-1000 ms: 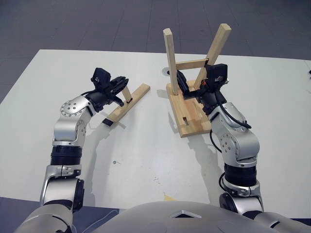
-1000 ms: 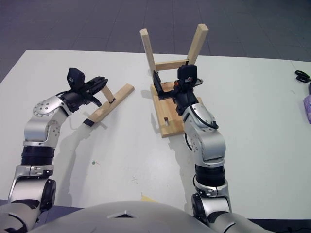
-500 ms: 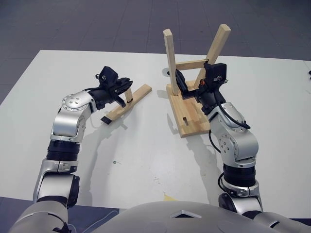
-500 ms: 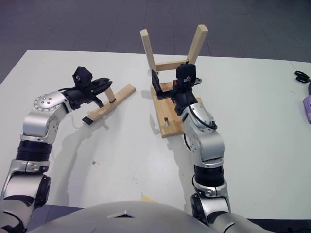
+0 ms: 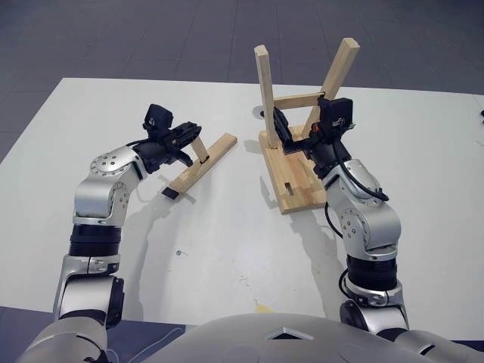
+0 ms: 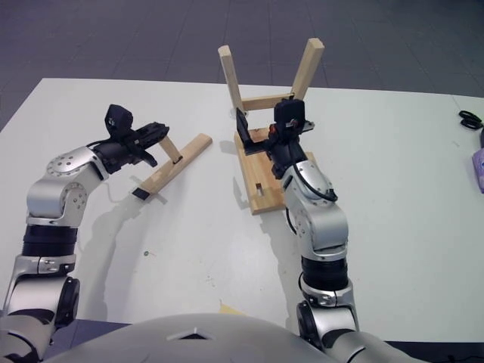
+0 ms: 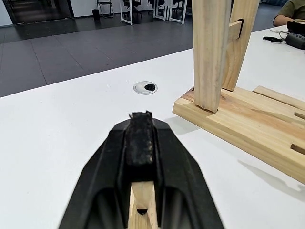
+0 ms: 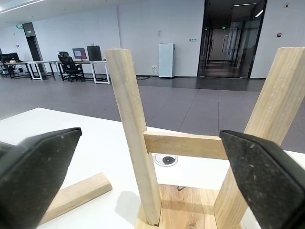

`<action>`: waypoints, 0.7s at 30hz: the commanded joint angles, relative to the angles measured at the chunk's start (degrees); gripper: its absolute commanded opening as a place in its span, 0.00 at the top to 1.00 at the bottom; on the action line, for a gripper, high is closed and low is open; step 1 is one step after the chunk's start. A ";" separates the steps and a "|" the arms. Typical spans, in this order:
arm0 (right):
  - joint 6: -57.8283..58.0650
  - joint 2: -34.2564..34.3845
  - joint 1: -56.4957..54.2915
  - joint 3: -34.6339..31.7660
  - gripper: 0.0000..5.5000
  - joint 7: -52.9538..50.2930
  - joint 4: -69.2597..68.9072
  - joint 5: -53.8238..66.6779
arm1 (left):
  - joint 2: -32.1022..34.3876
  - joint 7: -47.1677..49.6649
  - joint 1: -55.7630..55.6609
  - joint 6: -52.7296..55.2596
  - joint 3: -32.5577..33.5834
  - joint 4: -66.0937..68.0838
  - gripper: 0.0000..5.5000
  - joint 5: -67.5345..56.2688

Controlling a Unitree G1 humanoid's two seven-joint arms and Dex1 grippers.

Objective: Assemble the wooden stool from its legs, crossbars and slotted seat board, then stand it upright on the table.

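Left jaws clamping crossbar (image 5: 201, 151), right jaws spread

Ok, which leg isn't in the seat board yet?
The leg lying left of the seat board, at the left gripper; the upright legs stand slotted in it.

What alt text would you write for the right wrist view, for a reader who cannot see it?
The right gripper, open, frames two upright stool legs joined by a crossbar and standing on the seat board on a white table. A loose leg piece lies beside it; an office is behind.
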 commanded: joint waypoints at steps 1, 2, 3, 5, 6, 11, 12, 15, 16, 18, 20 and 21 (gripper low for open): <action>-0.35 0.28 -0.75 -0.46 0.02 -0.27 0.71 0.01 | -0.86 1.40 6.12 8.43 -1.68 -0.13 0.92 -0.20; -0.42 0.28 -0.74 -0.44 0.02 -0.22 0.78 0.02 | -0.95 1.81 6.14 8.77 -1.33 -0.74 0.92 -0.57; -0.50 0.27 -0.75 -0.42 0.02 -0.20 0.84 0.00 | -0.72 1.93 6.04 8.91 -1.29 -1.34 0.92 -0.73; -0.60 0.33 -0.69 -0.55 0.02 -0.26 0.94 0.07 | -0.65 2.25 5.58 9.05 -1.26 -2.09 0.92 -0.96; -0.57 0.54 -0.68 -0.63 0.02 -0.30 0.98 0.29 | -0.58 2.27 5.36 9.07 -1.20 -2.50 0.92 -1.04; -0.65 1.03 -0.63 -0.58 0.02 -0.12 1.10 0.63 | -2.54 4.15 3.88 9.40 1.87 -5.34 0.77 -2.90; -0.58 1.21 -0.60 -0.68 0.02 -0.14 1.12 0.78 | -2.86 4.57 3.45 9.69 2.45 -5.83 0.74 -3.03; -0.45 1.48 -0.61 -0.88 0.02 -0.09 1.12 1.08 | -3.67 5.49 2.17 10.09 3.70 -6.47 0.65 -3.53; -0.41 1.49 -0.65 -0.94 0.02 -0.11 1.10 1.17 | -3.83 5.72 1.80 10.34 3.93 -6.68 0.63 -3.79; -0.38 1.45 -0.68 -0.99 0.02 -0.15 1.06 1.35 | -4.36 6.27 0.83 11.25 5.03 -7.52 0.57 -5.01; -0.24 1.18 -0.65 -0.78 0.02 -0.13 0.99 1.25 | -5.16 7.29 -0.62 12.64 6.87 -8.30 0.50 -6.69; -0.14 1.04 -0.66 -0.65 0.02 -0.13 0.91 1.10 | -5.38 8.00 -1.76 13.36 7.60 -8.83 0.46 -7.28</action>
